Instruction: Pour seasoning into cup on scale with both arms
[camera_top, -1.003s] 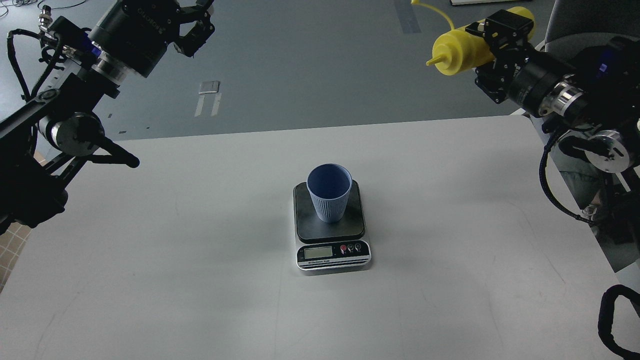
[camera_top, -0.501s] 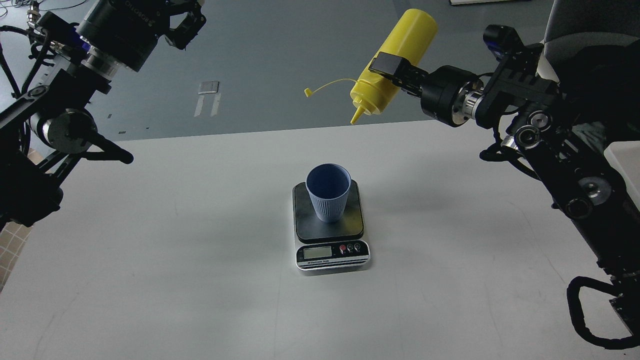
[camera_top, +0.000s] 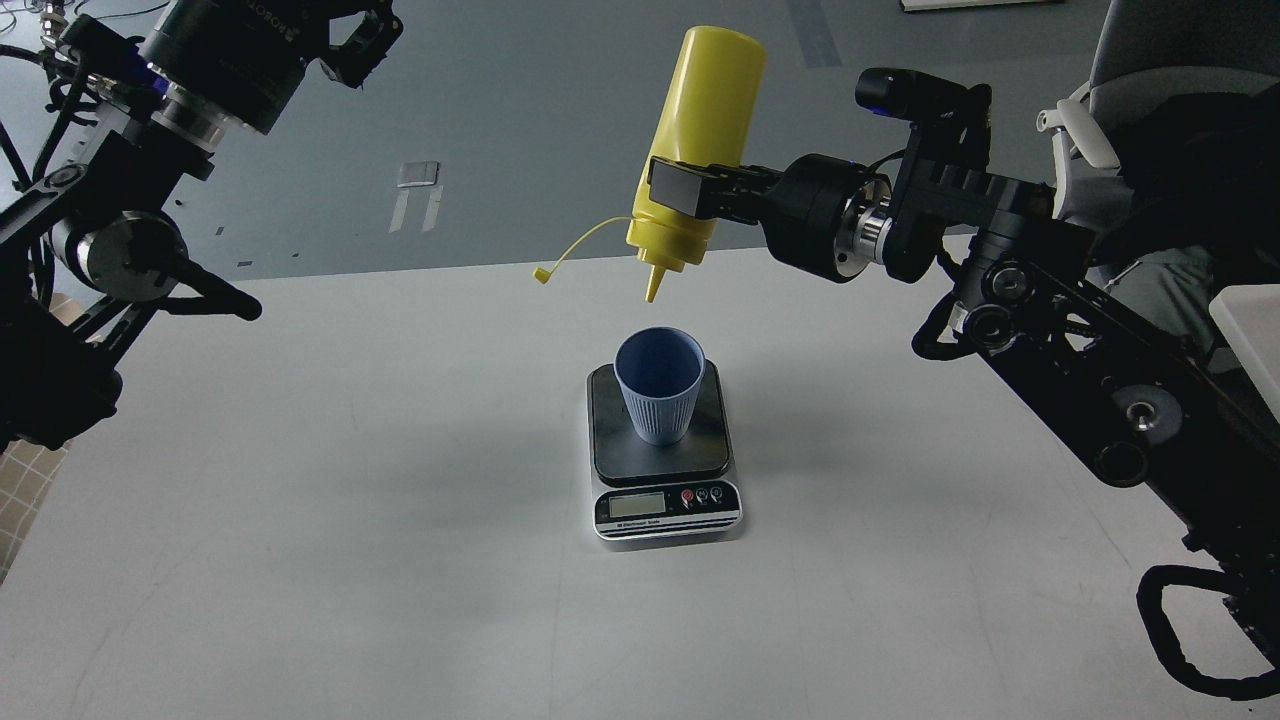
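Observation:
The light-blue ribbed cup (camera_top: 659, 385) stands upright on the dark plate of the scale (camera_top: 662, 455) at the table's middle. My right gripper (camera_top: 680, 190) is shut on the yellow seasoning bottle (camera_top: 697, 140), which is turned upside down with its cone nozzle (camera_top: 652, 285) pointing down just above the cup's mouth. Its cap strap (camera_top: 570, 250) hangs out to the left. My left gripper (camera_top: 360, 35) is raised at the top left, far from the cup, partly cut off by the frame edge; its fingers look spread and hold nothing.
The white table (camera_top: 300, 520) ends at its far edge just behind the bottle's nozzle. Grey floor lies beyond. The right arm's links (camera_top: 1080, 390) reach over the table's right side. A white object (camera_top: 1250, 330) sits at the right edge.
My right gripper has carried the bottle left and down, from sideways at the far right to inverted over the cup. The left arm has drawn slightly up and left.

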